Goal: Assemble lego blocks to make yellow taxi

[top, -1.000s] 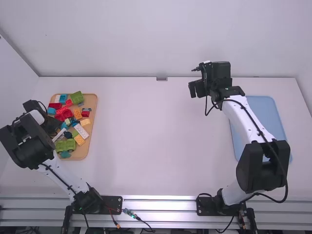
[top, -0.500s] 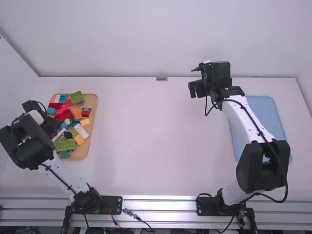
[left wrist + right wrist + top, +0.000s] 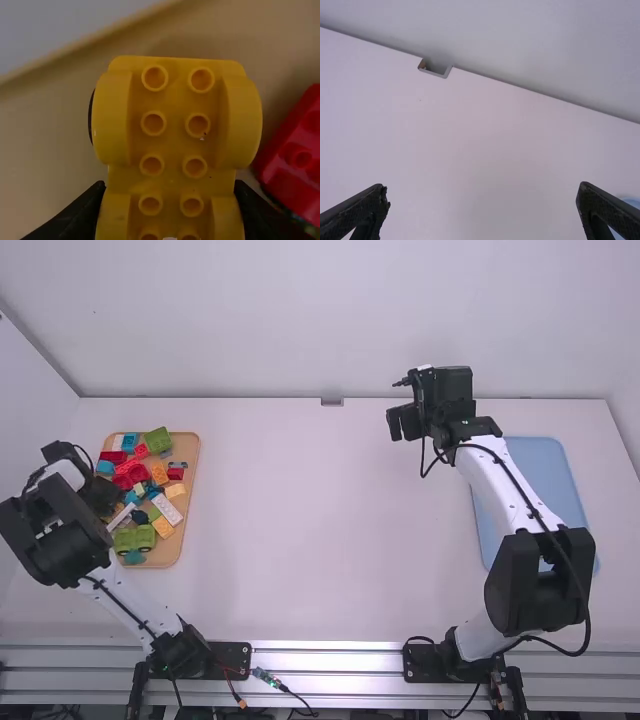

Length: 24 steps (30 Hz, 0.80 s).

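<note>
The left gripper pinches a yellow block by its sides at the tan tray's left part. Mixed blocks fill the tray. Right of middle, the right gripper hangs wide by the table's far edge; farther right lies a blue tray.

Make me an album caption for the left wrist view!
The left gripper holds a studded yellow block, with a red block nearby.

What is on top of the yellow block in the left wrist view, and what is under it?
Two rows of round studs run along the yellow block. Whatever lies directly beneath is covered by the block itself.
</note>
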Each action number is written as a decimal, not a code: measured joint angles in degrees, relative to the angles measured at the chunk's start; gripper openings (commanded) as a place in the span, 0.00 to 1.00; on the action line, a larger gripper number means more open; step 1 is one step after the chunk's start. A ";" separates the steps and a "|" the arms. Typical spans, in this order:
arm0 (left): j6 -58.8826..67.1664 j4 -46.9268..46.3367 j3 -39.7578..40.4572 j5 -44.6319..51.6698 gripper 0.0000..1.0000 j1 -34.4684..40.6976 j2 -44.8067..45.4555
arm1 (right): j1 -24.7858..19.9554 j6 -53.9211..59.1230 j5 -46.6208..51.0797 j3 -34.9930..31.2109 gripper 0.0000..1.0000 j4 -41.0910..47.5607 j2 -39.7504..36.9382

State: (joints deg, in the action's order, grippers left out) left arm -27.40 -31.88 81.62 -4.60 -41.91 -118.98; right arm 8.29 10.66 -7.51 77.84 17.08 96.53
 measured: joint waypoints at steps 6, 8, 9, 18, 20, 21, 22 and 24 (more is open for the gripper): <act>0.44 -1.88 2.97 -2.62 0.10 2.71 3.50 | 0.00 0.02 0.02 0.00 0.99 0.04 0.00; 2.14 -1.95 2.97 -3.15 0.09 4.74 6.03 | 0.00 -0.02 0.02 0.00 0.99 0.15 0.00; 3.41 -1.99 2.97 -3.19 0.09 6.05 7.43 | 0.00 0.17 0.02 0.00 0.99 0.20 0.00; 22.40 -3.74 3.30 -3.61 0.02 26.93 15.63 | -0.46 0.07 0.00 0.00 0.99 0.85 0.00; 28.72 -4.22 3.30 -3.58 0.02 33.90 15.72 | -1.01 0.17 -0.04 0.00 0.99 1.14 0.02; 29.14 -4.26 3.28 -3.58 0.02 34.38 15.72 | -1.09 -0.02 0.00 0.00 0.99 1.18 0.00; 32.22 -4.57 3.28 -3.50 0.02 37.64 15.72 | -1.46 0.07 -0.02 0.00 0.99 1.33 0.00; 41.57 -5.90 3.28 -1.49 0.03 45.48 15.72 | -2.38 0.11 -0.02 0.00 0.99 2.14 0.00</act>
State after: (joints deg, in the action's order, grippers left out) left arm 14.17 -37.78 84.90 -6.09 3.57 -103.26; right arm 5.91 10.76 -7.53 77.84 19.22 96.53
